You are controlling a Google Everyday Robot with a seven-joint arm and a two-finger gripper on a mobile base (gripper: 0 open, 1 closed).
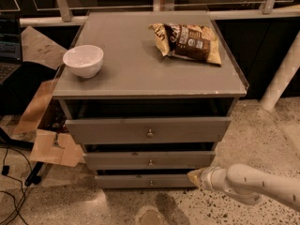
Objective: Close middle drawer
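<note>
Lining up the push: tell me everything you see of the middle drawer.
The middle drawer has a low, flat grey front, seemingly painted wood, with a small round metal knob at its centre. It sits level and partly pulled out, under the top drawer. The gripper is at its lower right corner; whether it touches is unclear.

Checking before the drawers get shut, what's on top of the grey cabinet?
On the cabinet top: a white bowl near the left edge and a chip bag at back right. Anything beneath the bag is hidden. The tool sits low, just below the middle drawer's right end.
</note>
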